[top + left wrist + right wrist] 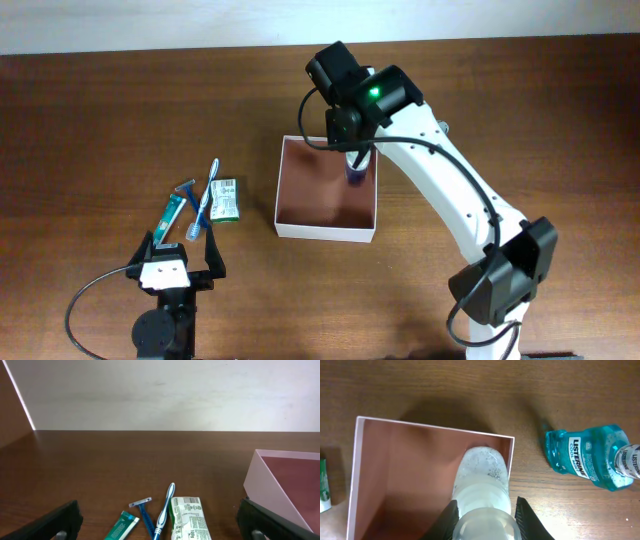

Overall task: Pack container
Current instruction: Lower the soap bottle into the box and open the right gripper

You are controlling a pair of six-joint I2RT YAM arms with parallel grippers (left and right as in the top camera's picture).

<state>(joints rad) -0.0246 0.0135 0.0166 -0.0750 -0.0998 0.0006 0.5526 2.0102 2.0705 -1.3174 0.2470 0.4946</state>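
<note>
The container [325, 232] is a square white-walled box with a reddish-brown inside, at the table's middle; it also shows in the right wrist view [355, 470] and the left wrist view [272, 480]. My right gripper [352, 150] hangs over its back right corner, shut on a white-and-purple bottle [482, 480] whose lower end sits inside the box. In the right wrist view the fingers of that gripper [486, 510] press the bottle's sides. My left gripper [180, 240] stands open near the front left, with nothing held [160, 527].
Ahead of the left gripper lie a toothpaste tube [122, 527], a blue razor [142, 510], a toothbrush [166, 507] and a green-white packet [189, 519]. A blue Listerine bottle [587, 457] lies on the table to the right of the container.
</note>
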